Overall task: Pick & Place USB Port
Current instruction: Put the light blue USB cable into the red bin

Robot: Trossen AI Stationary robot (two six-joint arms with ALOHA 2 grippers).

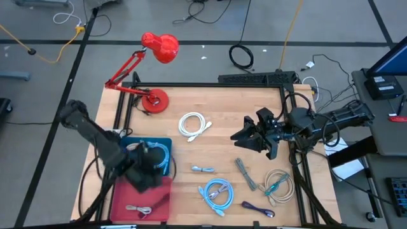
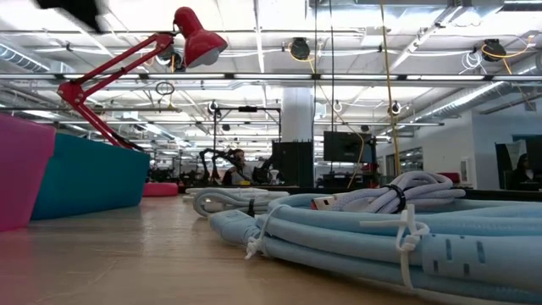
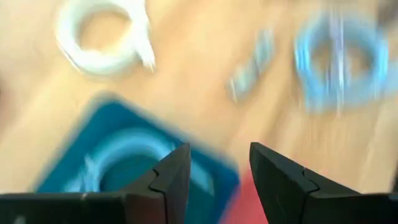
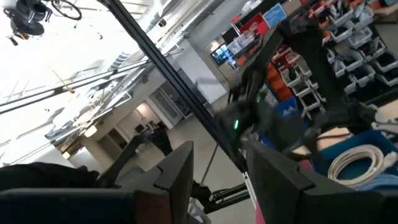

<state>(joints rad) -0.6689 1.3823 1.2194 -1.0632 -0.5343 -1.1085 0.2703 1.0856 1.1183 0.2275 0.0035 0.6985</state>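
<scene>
Overhead view: left claw (image 1: 147, 166) moves high over the blue bin (image 1: 166, 145) at the table's near-left corner, beside the red bin (image 1: 122, 202). A light-blue cable coil lies inside the blue bin; a small grey cable (image 1: 139, 210) lies in the red one. Right claw (image 1: 247, 137) hovers above the table's middle-right part, pointing toward the white coil (image 1: 193, 124). Loose cables remaining: small grey-white one (image 1: 203, 169) just right of the bins, blue coil (image 1: 217, 193) near the front edge, grey strip (image 1: 245, 173), beige coil (image 1: 280, 186), dark short cable (image 1: 257, 208). Nearest to the left claw is the small grey-white cable, long axis roughly parallel to the front edge.

Low view: blue coil (image 2: 406, 237) fills the foreground, zip-tied; red lamp (image 2: 190, 38) above. No legible writing.

Left wrist view: fingers (image 3: 173, 177) parted, nothing between them, blue bin below.

Right wrist view: fingers (image 4: 180, 171) parted, empty, aimed out toward the room.
</scene>
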